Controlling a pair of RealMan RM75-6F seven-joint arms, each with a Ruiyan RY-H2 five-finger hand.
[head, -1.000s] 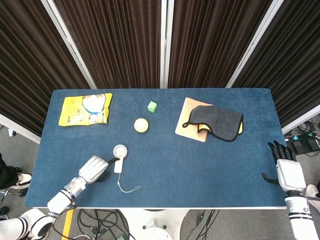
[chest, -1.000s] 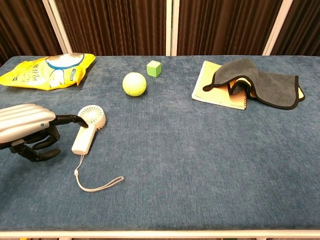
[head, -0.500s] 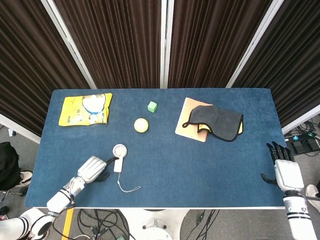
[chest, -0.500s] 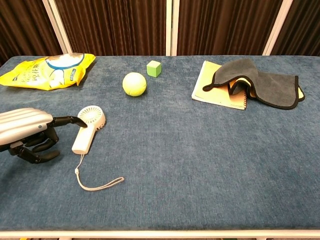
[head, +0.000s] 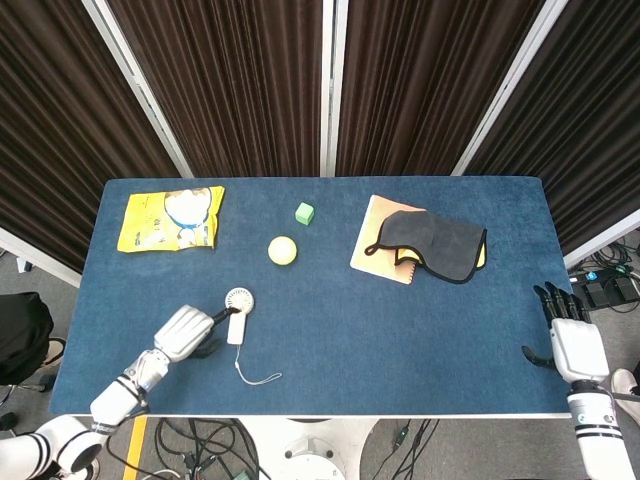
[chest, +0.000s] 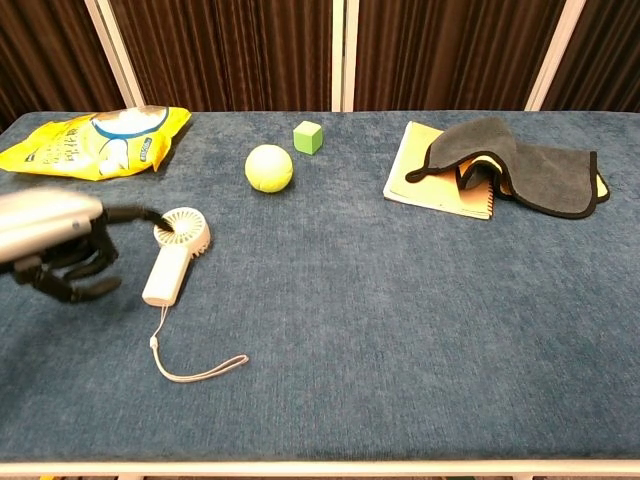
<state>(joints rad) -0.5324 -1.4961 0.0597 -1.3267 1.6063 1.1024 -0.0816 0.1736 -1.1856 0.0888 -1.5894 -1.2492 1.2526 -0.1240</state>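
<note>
Since 1 s ago our left hand (chest: 50, 245) lifted slightly and nudged the handheld fan (chest: 176, 256), now one fingertip touching its head, other fingers curled, fan on the table (chest: 400, 330) ungrasped; right hand (head: 573, 340) idle, released, far right.

Left hand (head: 184, 332) low in lower left of head view, silver back up, dark fingers (chest: 70, 268) curled under palm, one dark finger stretched out rightward; blurred in chest view. Left forearm runs down to lower left corner. Right hand (head: 567, 333) at lower right edge of head view, fingers straight, pointing up frame, thumb out to left; holds nothing.
</note>
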